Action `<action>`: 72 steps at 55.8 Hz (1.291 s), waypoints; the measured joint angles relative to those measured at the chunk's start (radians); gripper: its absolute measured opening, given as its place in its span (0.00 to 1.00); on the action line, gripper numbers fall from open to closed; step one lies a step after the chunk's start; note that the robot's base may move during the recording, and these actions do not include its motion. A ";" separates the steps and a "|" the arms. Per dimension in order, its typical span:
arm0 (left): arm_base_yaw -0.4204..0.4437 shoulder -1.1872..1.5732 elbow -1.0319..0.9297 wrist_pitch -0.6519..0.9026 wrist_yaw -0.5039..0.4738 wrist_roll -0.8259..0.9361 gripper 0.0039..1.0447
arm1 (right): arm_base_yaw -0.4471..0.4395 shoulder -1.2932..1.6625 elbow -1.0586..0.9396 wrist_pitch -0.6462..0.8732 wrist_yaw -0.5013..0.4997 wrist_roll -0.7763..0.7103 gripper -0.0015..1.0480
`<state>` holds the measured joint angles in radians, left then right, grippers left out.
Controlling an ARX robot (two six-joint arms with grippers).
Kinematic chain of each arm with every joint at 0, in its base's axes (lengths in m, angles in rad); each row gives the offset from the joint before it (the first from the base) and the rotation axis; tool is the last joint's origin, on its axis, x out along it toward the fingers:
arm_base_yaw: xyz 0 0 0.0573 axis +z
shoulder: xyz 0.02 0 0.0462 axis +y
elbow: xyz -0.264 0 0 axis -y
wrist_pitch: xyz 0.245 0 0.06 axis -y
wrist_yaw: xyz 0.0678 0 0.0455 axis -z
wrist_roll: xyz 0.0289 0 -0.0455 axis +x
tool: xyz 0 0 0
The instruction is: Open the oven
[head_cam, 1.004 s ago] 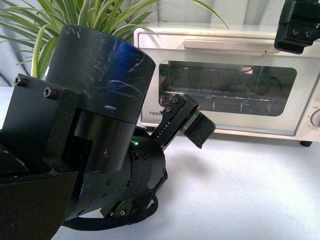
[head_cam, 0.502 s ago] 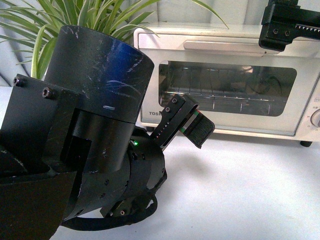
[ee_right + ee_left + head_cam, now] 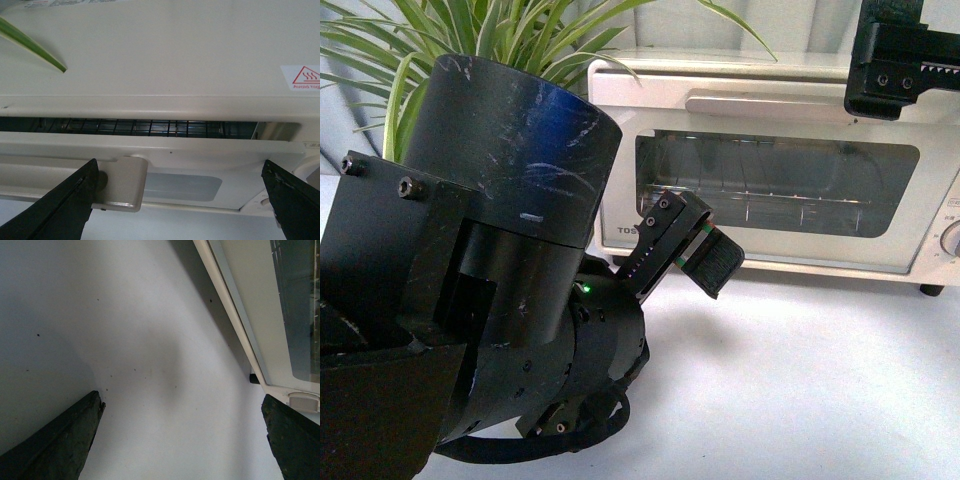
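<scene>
1. Though the arm hides part of it, the white table [image 3: 800, 380] is the biggest thing, running from the near edge back to the far wall.
2. Oven [image 3: 775, 180]: cream-white box, stands on the table at the far side, centre to right, front facing the robot. Its brand lettering is partly covered.
3. L arm [image 3: 490, 260]: black and bulky, fills the near left of the front view and blocks the oven's lower left corner.
4. Plant [image 3: 470, 30]: long green leaves at far left, beside the oven. One leaf reaches over the oven's top in the R wrist view.
5. Door [image 3: 200, 147]: glass-windowed and ajar at the top, w/ a narrow gap betw. its upper edge and the oven body.
6. Handle [image 3: 765, 102]: long bar across the door's top.
7. R gripper [image 3: 180, 165]: up high at far right, in front of the oven's upper right corner. Its jaws are spread wide, released. The handle's end mount sits just beside one finger [image 3: 75, 200]; can't tell if they touch.
8. L gripper [image 3: 181, 399]: low, near the oven's lower left front, above the table. Its jaws are spread wide, released, w/ bare table betw. the fingers.
9. Wire rack [image 3: 150, 127]: shows through the gap and the window.
10. Knob [image 3: 952, 238]: at the oven's right edge, partly cut off.
11. Black foot [image 3: 932, 288]: under the oven's right end, on the table.
</scene>
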<state>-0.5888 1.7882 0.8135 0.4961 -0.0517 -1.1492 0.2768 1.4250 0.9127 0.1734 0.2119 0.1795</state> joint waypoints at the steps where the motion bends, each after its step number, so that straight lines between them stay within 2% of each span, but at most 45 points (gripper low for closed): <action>1: 0.001 -0.001 -0.001 0.000 0.000 0.000 0.94 | 0.000 -0.005 -0.009 0.006 -0.002 -0.002 0.91; 43: 0.011 -0.005 -0.010 0.002 0.002 0.000 0.94 | 0.027 -0.119 -0.282 0.138 -0.104 0.008 0.91; 58: 0.018 -0.010 -0.022 0.009 0.004 0.000 0.94 | 0.050 -0.138 -0.349 0.142 -0.145 -0.008 0.91; 72: 0.019 -0.024 -0.041 0.016 0.004 0.012 0.94 | 0.051 -0.247 -0.427 0.093 -0.124 -0.033 0.91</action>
<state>-0.5697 1.7645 0.7727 0.5117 -0.0475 -1.1374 0.3275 1.1782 0.4854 0.2668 0.0879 0.1467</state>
